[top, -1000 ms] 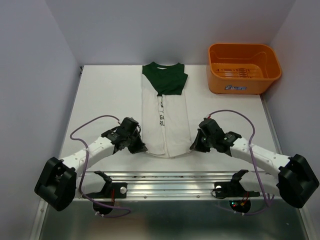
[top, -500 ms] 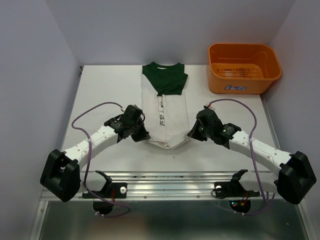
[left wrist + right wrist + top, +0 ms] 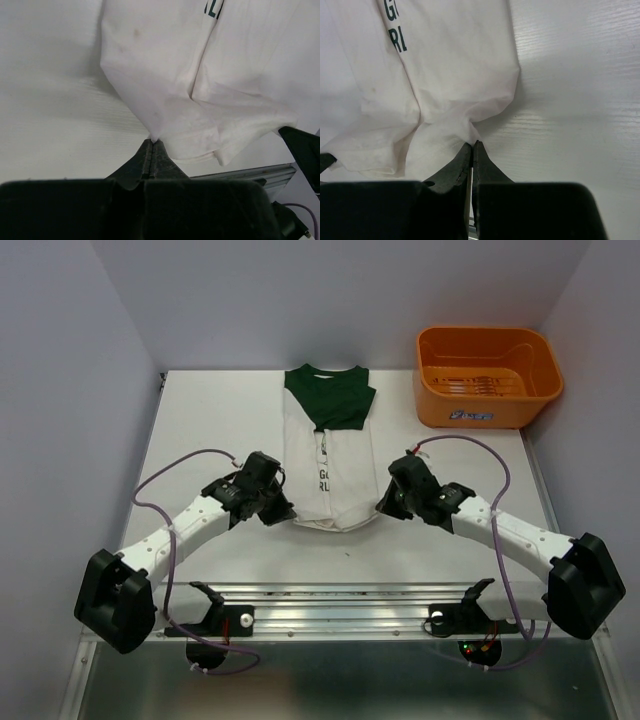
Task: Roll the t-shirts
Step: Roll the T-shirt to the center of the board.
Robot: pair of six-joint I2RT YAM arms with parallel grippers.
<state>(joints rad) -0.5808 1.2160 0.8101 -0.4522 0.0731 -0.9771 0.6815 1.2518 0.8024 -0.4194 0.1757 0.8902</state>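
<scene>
A white and dark green t-shirt lies folded into a long strip at mid-table, green collar end at the far side, dark lettering on the white part. Its near hem is lifted and held off the table between my grippers. My left gripper is shut on the hem's left corner. My right gripper is shut on the hem's right corner. In the left wrist view the white cloth bunches and sags between the two pinched corners. In the right wrist view the t-shirt shows the lettering beside a crease.
An orange plastic basket stands at the far right of the white table. A metal rail runs along the near edge, between the arm bases. Grey walls close in the left, far and right sides.
Both grippers have carried the near hem away from the near edge toward the collar, so the hem now sags in the air between them and the visible white part is shorter.
</scene>
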